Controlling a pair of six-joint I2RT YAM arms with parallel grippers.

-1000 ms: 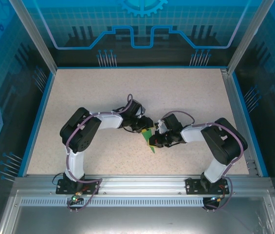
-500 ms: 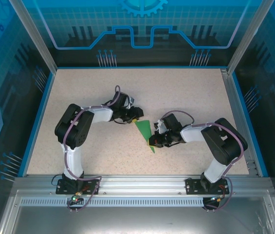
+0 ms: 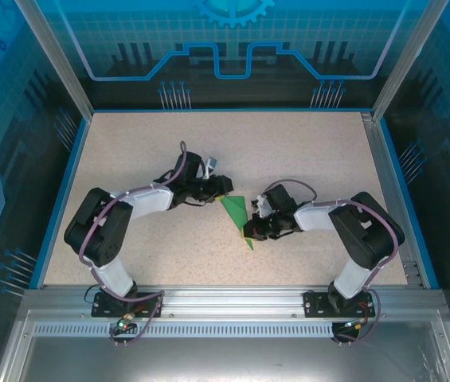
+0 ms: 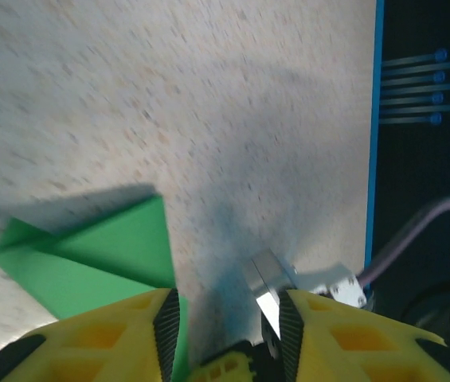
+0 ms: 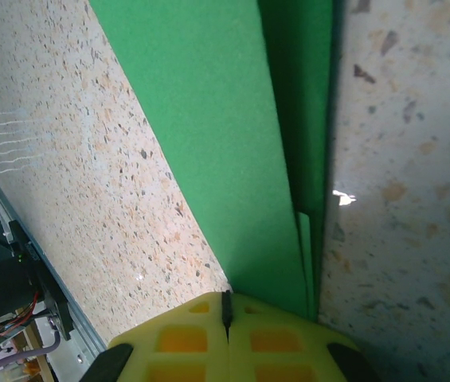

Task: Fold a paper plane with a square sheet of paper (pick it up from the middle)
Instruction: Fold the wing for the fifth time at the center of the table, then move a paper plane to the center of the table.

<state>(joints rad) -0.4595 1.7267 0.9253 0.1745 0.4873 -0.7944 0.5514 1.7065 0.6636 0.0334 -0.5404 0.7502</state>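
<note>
Over the table (image 3: pixel 129 143), right gripper (image 3: pixel 248 231) low, tight on the paper plane (image 3: pixel 236 212).

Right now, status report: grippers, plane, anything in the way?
Left gripper open beside plane. Right gripper shut on plane. Plane folded, on table. Nothing in the way.

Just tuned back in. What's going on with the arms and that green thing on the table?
The right gripper is clamped shut on the folded green paper plane, gripping it toward its pointed end. The plane lies on the table between the two arms. The left gripper sits by the plane's wide end with its jaws apart and nothing between them.
</note>
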